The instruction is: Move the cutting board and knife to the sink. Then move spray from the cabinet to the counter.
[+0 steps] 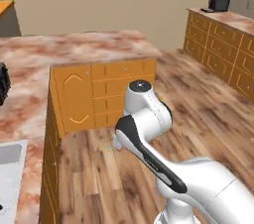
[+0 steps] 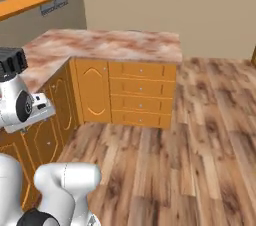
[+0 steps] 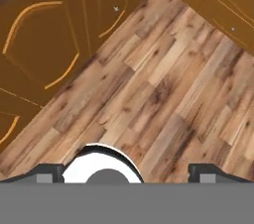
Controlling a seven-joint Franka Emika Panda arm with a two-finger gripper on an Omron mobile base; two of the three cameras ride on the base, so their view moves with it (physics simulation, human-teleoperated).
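In the hand view my gripper (image 3: 126, 173) is open. Its two dark fingertips (image 3: 49, 173) stand far apart, and wooden floor, orange cupboard doors, a corner of the counter and a white round shape with a black rim are in view. The hand hangs beside the counter's front at the left edge of the right base view. The pinkish marbled counter (image 1: 74, 49) (image 2: 100, 42) runs in an L over orange drawers. A corner of the pale grey sink (image 1: 10, 168) shows at the lower left. An orange wooden edge (image 2: 25, 5) juts out high on the left; I cannot tell if it is the cabinet. The cutting board, knife and spray are out of view.
Plank floor (image 2: 190, 145) spreads wide to the right of the counter. A second run of orange drawers (image 1: 223, 54) with a marbled top stands at the far right, with a dark appliance (image 1: 219, 1) on it. A dark object (image 1: 2, 84) sits at the left edge over the counter.
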